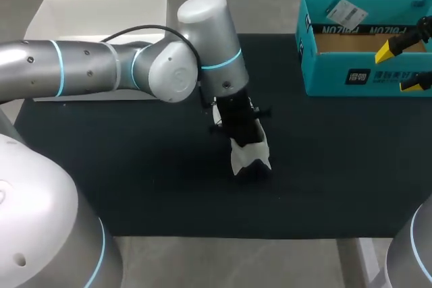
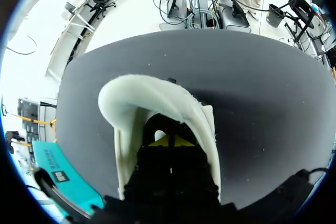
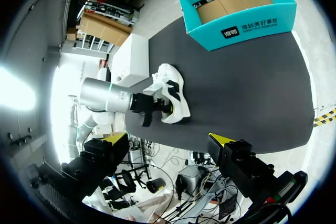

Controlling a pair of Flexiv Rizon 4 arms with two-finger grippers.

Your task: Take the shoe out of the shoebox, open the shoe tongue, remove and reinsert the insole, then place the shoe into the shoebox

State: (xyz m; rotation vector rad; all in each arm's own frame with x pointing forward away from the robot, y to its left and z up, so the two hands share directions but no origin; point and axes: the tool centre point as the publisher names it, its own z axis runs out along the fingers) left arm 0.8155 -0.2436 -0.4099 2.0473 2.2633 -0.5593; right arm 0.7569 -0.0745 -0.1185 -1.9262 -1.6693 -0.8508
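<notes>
Reporting both hands. The left gripper [image 2: 168, 142] is sunk into the mouth of the shoe [image 1: 248, 156], and the shoe's white upper arches over it and wraps both sides. It's shut, but too buried to tell whether it has hold of anything.

The shoe is out of the box and sits on the black mat [image 1: 135, 166], directly under and around the left gripper. Can't call its exact tilt.

The right gripper [image 3: 168, 142] is spread wide with nothing between its tips and isn't touching anything. From its wrist view the shoe is ahead of it. The shoebox [image 3: 247, 24] is further ahead, past the shoe.

In the head view the right gripper hangs over the near end of the shoebox, well apart from the left gripper. The box is teal and open-topped, with bare cardboard floor showing and a white tag [image 1: 345, 11] at its back wall.

A white box [image 1: 101, 15] sits behind the left arm, well apart from both grippers.
</notes>
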